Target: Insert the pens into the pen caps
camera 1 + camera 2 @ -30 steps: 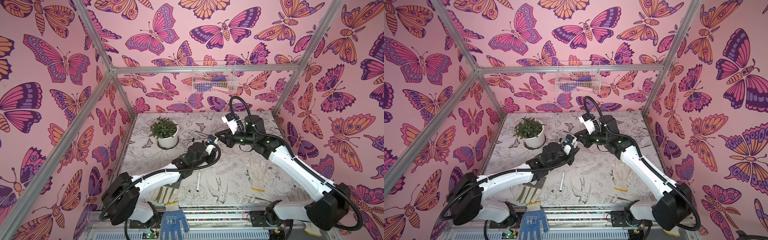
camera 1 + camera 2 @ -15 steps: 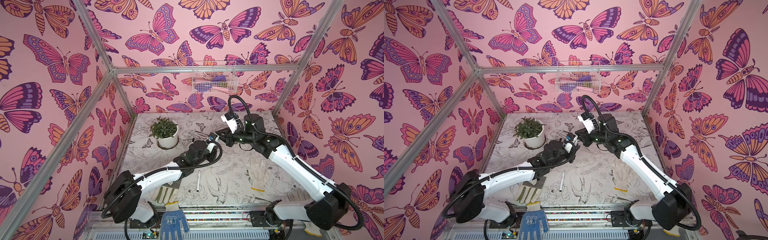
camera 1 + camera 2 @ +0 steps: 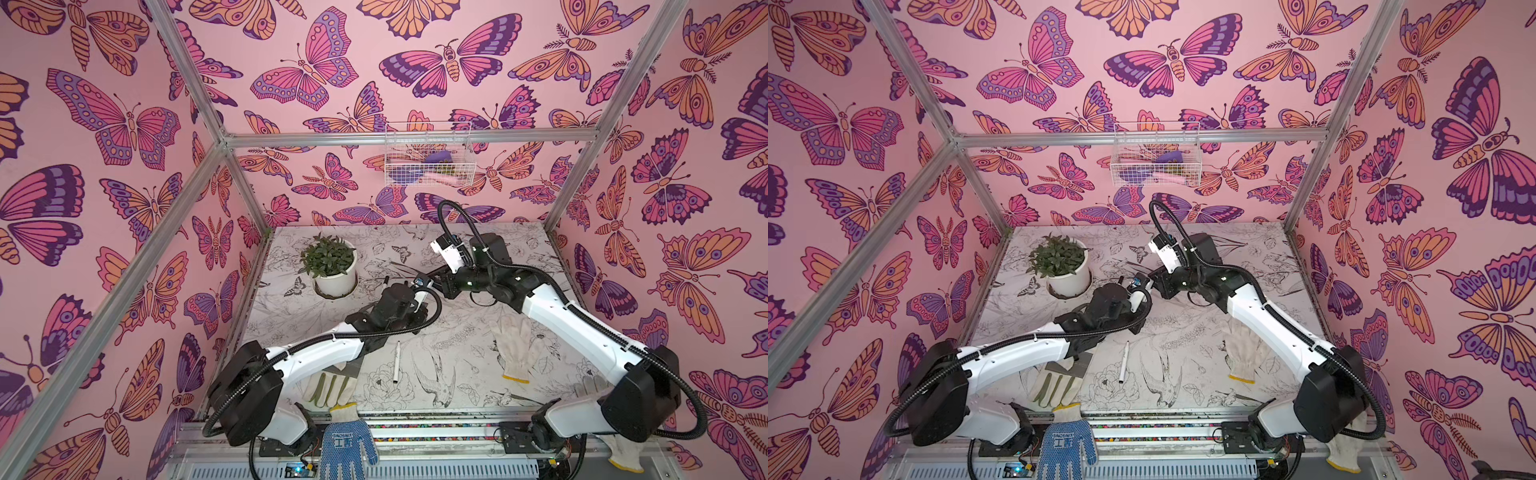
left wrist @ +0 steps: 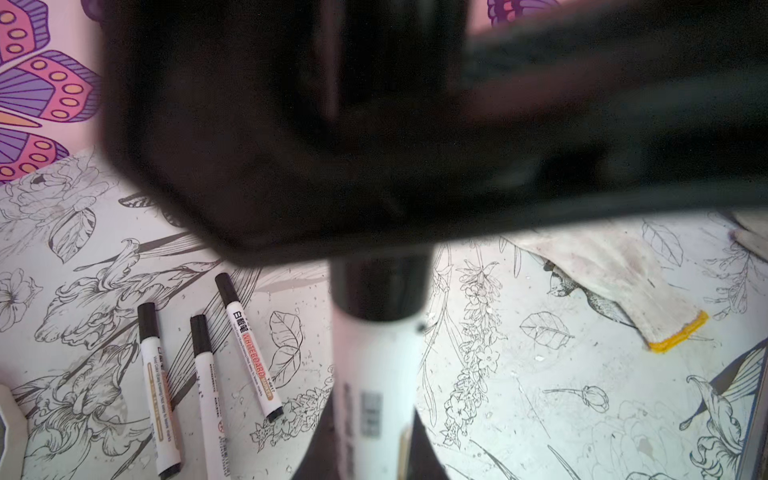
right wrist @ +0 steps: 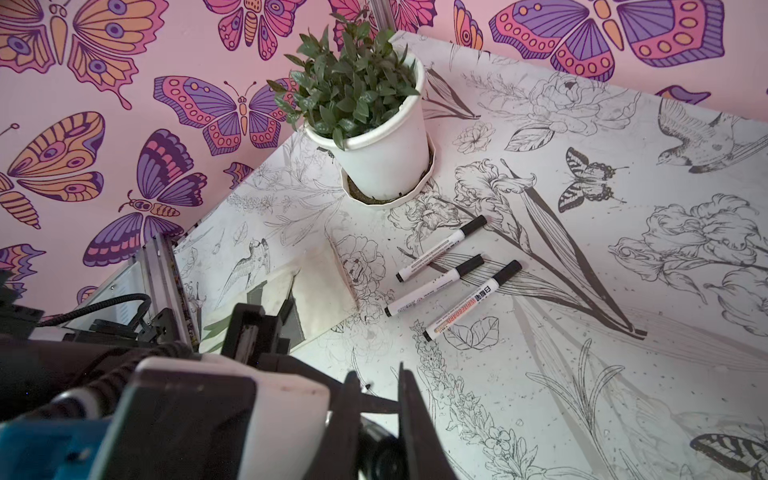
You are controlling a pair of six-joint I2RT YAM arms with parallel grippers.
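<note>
Left wrist view: left gripper is clamped on the barrel of the held pen, a white body with blurred grey label print, running straight away from the camera into a black cap. Cap edge meets the white barrel with no gap I can see, so I'd call it on or nearly seated; depth not checkable. The cap's far end vanishes into a dark blurred mass, the right gripper. Right wrist view shows its two fingers pinched either side of a round black thing, which I read as that cap. So pen axis and cap bore are in line, with the arms nose to nose above the table, near the plant pot in both top views. Next move runs purely along that axis: press home, or release if seated. Sideways tilt would likely jam it. Three capped pens lie side by side on the table near the pot, done. One loose pen lies flat nearer the front, closer to the left arm, long axis front to back; too small to tell if capped.
</note>
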